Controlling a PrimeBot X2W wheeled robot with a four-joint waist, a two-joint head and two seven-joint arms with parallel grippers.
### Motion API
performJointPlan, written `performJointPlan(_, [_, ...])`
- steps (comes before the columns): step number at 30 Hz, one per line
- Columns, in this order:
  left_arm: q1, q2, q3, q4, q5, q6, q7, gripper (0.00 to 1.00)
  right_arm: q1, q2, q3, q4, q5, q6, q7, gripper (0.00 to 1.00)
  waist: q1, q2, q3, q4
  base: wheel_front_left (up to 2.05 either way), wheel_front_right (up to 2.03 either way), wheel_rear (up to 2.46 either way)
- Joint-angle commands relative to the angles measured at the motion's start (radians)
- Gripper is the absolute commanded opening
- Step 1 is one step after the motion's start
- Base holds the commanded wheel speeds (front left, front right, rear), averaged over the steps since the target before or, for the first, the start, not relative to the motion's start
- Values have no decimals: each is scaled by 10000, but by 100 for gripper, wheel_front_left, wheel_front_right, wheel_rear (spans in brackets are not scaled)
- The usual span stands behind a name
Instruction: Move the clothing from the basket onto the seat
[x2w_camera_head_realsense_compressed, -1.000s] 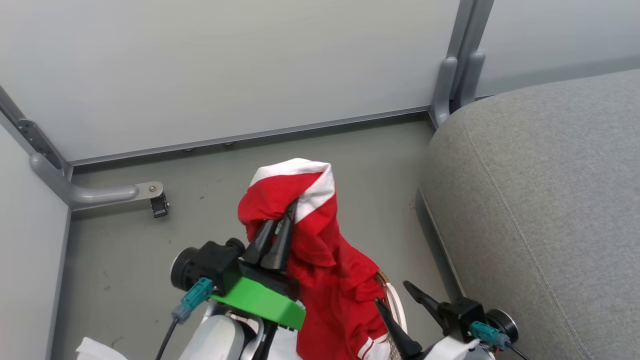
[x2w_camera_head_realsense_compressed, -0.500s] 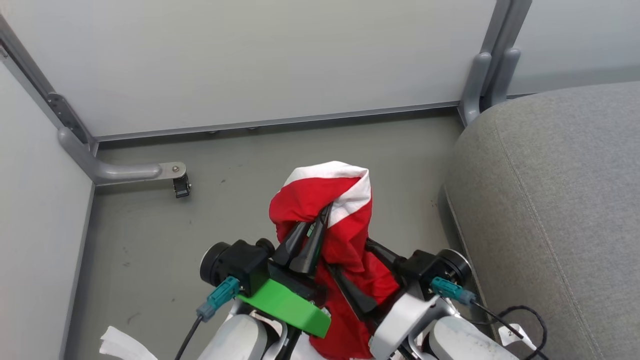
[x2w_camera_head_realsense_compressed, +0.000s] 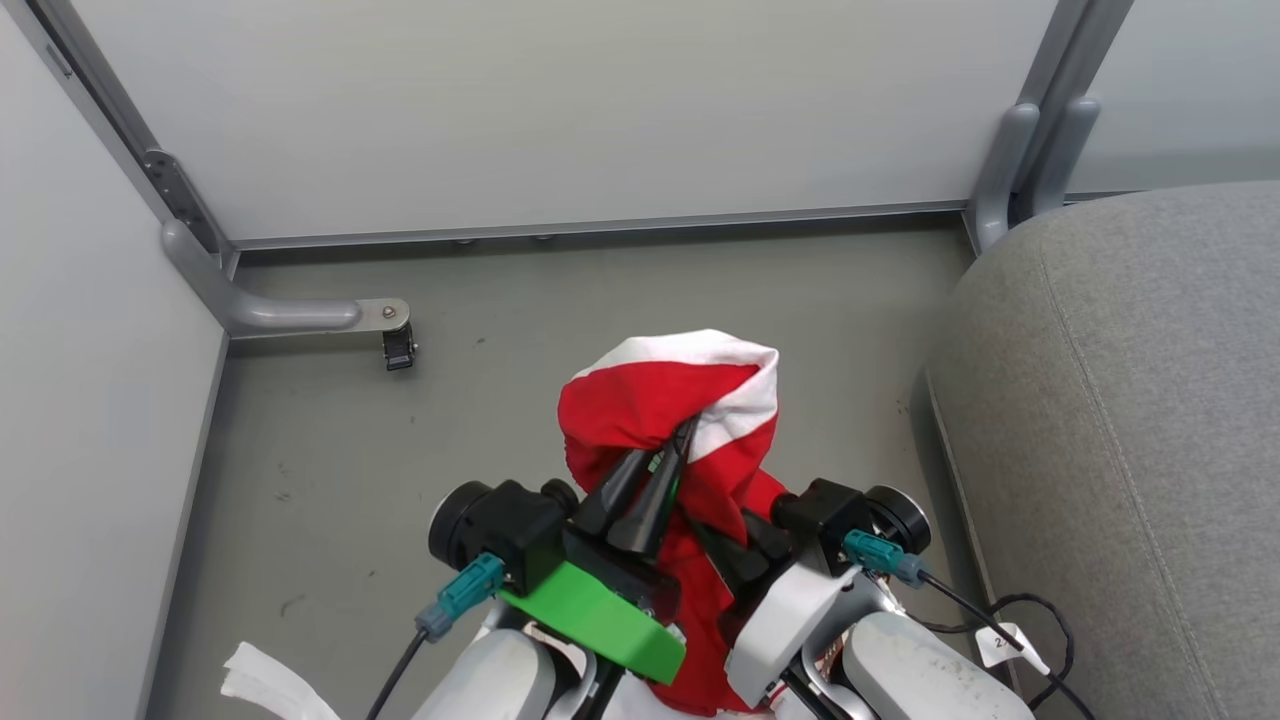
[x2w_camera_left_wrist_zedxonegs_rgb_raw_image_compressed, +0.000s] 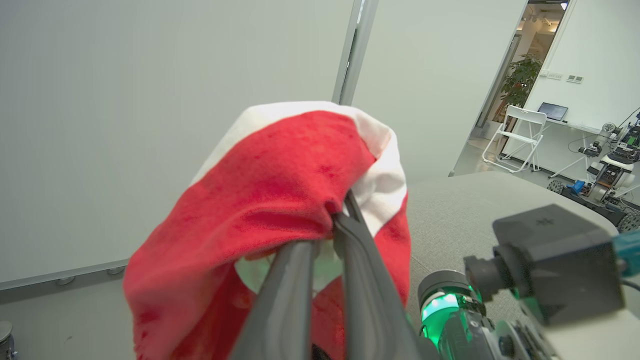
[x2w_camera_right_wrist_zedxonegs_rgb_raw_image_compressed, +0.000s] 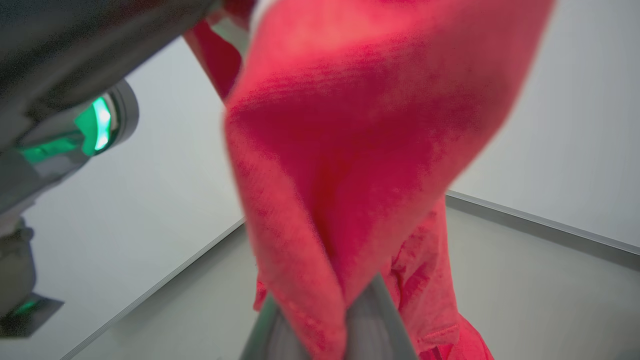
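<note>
my left tool (x2w_camera_head_realsense_compressed: 680, 440) is clenched on the bright red soft fabric garment with a white panel (x2w_camera_head_realsense_compressed: 650, 400). its two long dark fingers are pressed together, with a fold of red cloth pinched at their tips. the garment is held up above the grey floor (x2w_camera_head_realsense_compressed: 330, 470) and draped over those tips like a hood. the white panel runs along the top and right of the bunch, and the rest hangs down between my two arms.

my right tool (x2w_camera_head_realsense_compressed: 728, 562) sits just to the right of the left one and lower, its fingers pushed into the hanging red cloth. in the right wrist view those fingers stand close together with a red fold gathered between them, so it is clamped on the garment too.

the large grey fabric-upholstered sofa cushion (x2w_camera_head_realsense_compressed: 1130, 420) with a stitched seam lies to the right, its rounded corner well apart from the garment. pale wall panels (x2w_camera_head_realsense_compressed: 560, 110) in grey metal frames stand along the far and left edges of the floor. a crumpled white sheet (x2w_camera_head_realsense_compressed: 265, 685) lies at the floor's near left, beside my left forearm. a black cable (x2w_camera_head_realsense_compressed: 1040, 620) loops by the cushion's near edge.
</note>
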Motion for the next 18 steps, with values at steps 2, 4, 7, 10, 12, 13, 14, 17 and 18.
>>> performJointPlan(2, [-16,7,146,-2,33,-29,-8,100,91,-24,-47,-24,99,-8,-45,0,0,0,15,-155,0,0,0])
performJointPlan(4, [32,9,234,25,147,-29,-7,100,190,-14,-192,-134,168,-7,-45,0,0,0,25,-348,0,0,0])
performJointPlan(7, [83,10,324,7,230,-29,-8,100,465,2,-604,-363,248,-7,-44,0,0,0,31,-781,0,0,0])
performJointPlan(10, [145,9,510,49,374,-29,-7,100,677,-1,-693,-521,221,-7,-45,0,0,0,68,-1381,0,0,0])
performJointPlan(12, [148,9,531,108,466,-29,-7,100,799,-44,-778,-609,223,-7,-45,0,0,0,109,-1800,0,0,0])
performJointPlan(13, [150,12,569,139,518,-29,-7,100,865,-56,-806,-648,250,-7,-45,0,0,0,132,-2053,0,0,0])
performJointPlan(14, [156,12,595,176,542,-29,-7,100,899,-61,-822,-685,274,-7,-45,0,0,0,149,-2259,0,0,0])
performJointPlan(17, [110,15,604,292,657,-29,-7,100,1052,-73,-1037,-821,343,-7,-45,0,0,0,225,-2969,0,0,0])
performJointPlan(18, [86,15,628,303,675,-29,-8,100,1089,-72,-1076,-862,335,-7,-45,0,0,0,252,-3168,0,0,0])
